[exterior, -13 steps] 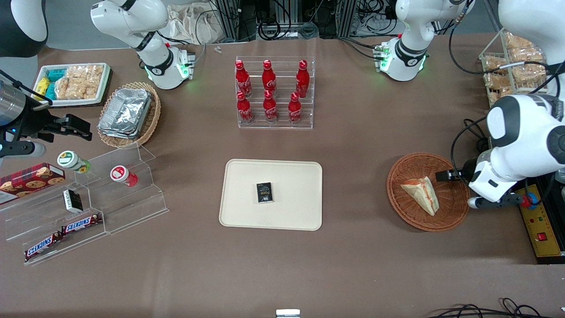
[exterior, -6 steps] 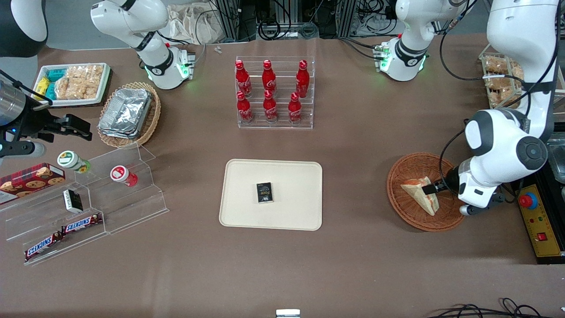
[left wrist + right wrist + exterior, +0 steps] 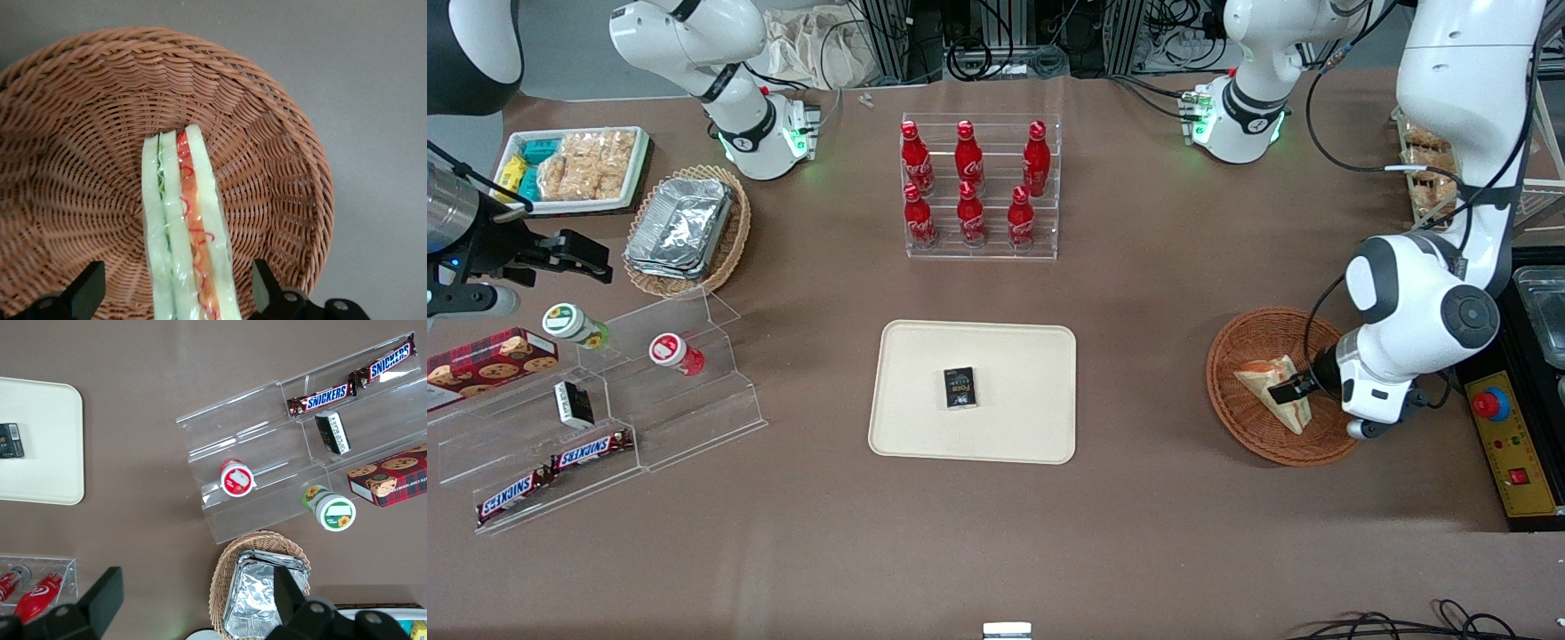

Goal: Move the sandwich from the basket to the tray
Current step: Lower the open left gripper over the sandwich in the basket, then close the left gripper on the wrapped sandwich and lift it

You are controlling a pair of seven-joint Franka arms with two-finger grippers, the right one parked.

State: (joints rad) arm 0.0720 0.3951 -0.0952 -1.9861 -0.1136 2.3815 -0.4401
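Sandwich (image 3: pixel 185 227) in basket (image 3: pixel 73 120), btwn spread fingers of gripper (image 3: pixel 179 297), untouched.

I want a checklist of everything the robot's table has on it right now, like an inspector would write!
Surface: brown table, flat.
Sandwich: lies in the basket, filling edge up.
Tray: cream, near the table's middle, holds a small black box.
Clutter: red bottles in a clear rack; toward the parked arm's end, foil containers in a tan basket, snack tray, clear stand with Snickers bars, cookie box.
Claw: open, low over the basket, one finger on each side of the sandwich, not yet closed on it.
Cables: black cable along the working arm; more at the table's edge.
Surroundings: yellow control box with red button.
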